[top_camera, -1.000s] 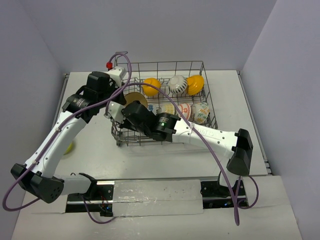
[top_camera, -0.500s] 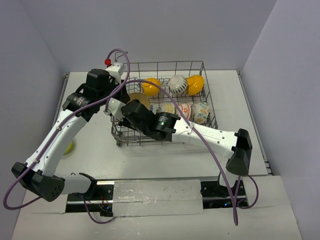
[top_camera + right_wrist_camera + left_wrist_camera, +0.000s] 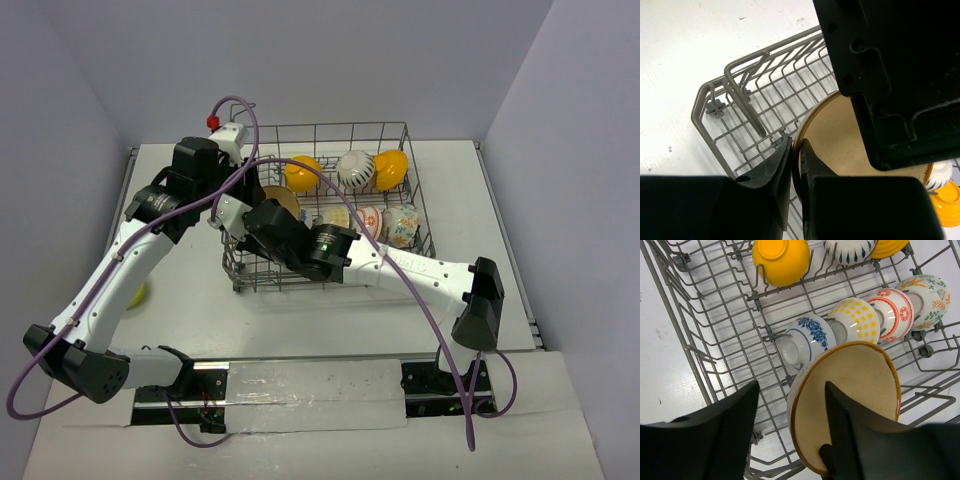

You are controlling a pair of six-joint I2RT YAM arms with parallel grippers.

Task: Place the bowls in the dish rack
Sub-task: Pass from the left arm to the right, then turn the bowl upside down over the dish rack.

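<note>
The large grey metal wire dish rack (image 3: 330,127) sits on the white tabletop, its long axis running from 9 to 3 o'clock in the top view. The round tan bowl with a brown rim (image 3: 272,198) is held tilted in the air above the rack's 9 o'clock end. In the left wrist view the tan bowl (image 3: 850,395) turns its open face to the camera and its white underside toward 10 o'clock.

The right gripper (image 3: 796,145) has its jaws pinched on the bowl's rim. The left gripper (image 3: 790,387) hangs over the bowl with its jaws wide apart, gripping nothing.

Along the rack's 12 o'clock side stand an orange-yellow bowl (image 3: 302,173), a white striped bowl (image 3: 354,168) and a second orange-yellow bowl (image 3: 391,168). A nearer row holds a blue-patterned bowl (image 3: 807,337) just beside the tan one, then a yellow-dotted bowl (image 3: 855,320) and a red-and-white patterned bowl (image 3: 892,310), all on edge with feet toward 8 o'clock.
</note>
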